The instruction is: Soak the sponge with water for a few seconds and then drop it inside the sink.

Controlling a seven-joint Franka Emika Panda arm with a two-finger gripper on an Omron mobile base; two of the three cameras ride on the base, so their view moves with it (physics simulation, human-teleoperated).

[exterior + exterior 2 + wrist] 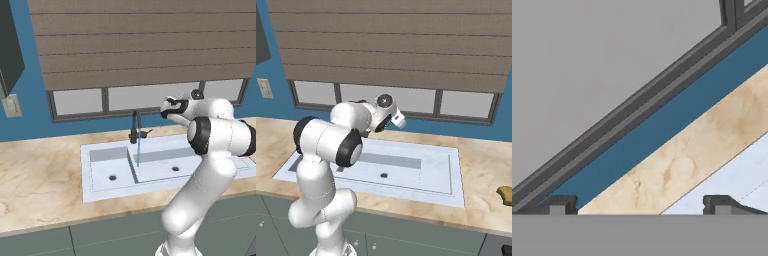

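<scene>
Yellow-orange sponge (505, 194) lies on the counter (481, 165) at four o'clock, well apart from the empty, wide-open end effector (641, 206) raised over the sink (406, 172).

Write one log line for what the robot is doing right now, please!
gripper: open, empty, raised behind sink | water: running | sponge: on counter, untouched
</scene>
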